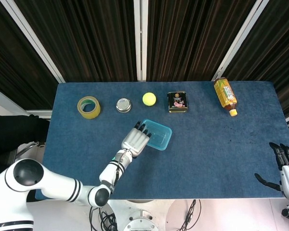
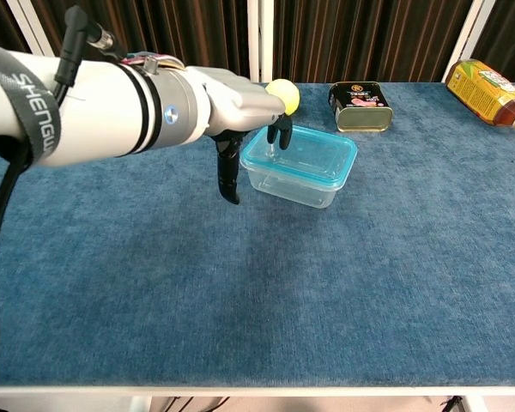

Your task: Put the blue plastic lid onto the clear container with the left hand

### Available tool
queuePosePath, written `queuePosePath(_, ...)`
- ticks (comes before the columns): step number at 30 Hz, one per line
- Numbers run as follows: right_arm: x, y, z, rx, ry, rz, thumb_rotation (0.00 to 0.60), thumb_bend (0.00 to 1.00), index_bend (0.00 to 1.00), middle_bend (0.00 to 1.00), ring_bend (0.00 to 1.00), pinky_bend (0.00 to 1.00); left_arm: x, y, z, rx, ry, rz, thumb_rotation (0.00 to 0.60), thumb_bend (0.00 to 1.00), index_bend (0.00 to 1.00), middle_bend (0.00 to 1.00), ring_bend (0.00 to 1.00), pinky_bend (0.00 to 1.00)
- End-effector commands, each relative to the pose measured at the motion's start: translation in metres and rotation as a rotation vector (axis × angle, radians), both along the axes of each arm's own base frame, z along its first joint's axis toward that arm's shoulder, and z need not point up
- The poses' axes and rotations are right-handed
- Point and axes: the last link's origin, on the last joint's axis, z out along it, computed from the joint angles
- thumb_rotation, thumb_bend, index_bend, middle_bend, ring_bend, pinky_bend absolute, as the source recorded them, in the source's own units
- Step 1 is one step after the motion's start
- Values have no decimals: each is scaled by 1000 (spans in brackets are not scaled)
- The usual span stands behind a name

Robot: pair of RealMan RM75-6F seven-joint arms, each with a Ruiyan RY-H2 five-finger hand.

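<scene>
The clear container (image 1: 160, 142) (image 2: 293, 183) stands mid-table with the blue plastic lid (image 1: 159, 134) (image 2: 313, 156) lying flat on its rim. My left hand (image 1: 135, 140) (image 2: 240, 116) hovers at the container's left edge, fingers spread and holding nothing; its fingertips reach just over the lid's left corner. At the far right table edge my right hand (image 1: 285, 166) hovers with fingers apart, empty, seen only in the head view.
Along the back stand a yellow tape roll (image 1: 88, 107), a round metal tin (image 1: 124, 105), a yellow ball (image 1: 149, 99) (image 2: 283, 94), a black can (image 1: 177, 102) (image 2: 360, 105) and a lying tea bottle (image 1: 225, 96) (image 2: 487, 90).
</scene>
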Motion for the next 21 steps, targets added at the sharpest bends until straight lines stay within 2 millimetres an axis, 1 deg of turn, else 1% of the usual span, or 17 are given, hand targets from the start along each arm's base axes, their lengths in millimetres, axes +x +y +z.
queuePosePath(1,0,0,0,1,0,0,600,77,0,94,0,51,-3,-1,0,5,16,-7,600,0,236,197,19,32)
queuePosePath(15,3,-1,-2,3,3,2,600,77,0,94,0,51,-11,-5,-11,-9,40,7,600,0,240,207,18,32)
queuePosePath(18,4,-1,-2,2,3,3,600,78,0,94,0,51,-8,-6,-9,-1,27,-13,600,0,240,207,18,32)
queuePosePath(21,4,0,-2,0,2,2,600,78,0,94,0,51,0,-11,-4,1,-15,-57,600,0,240,206,18,31)
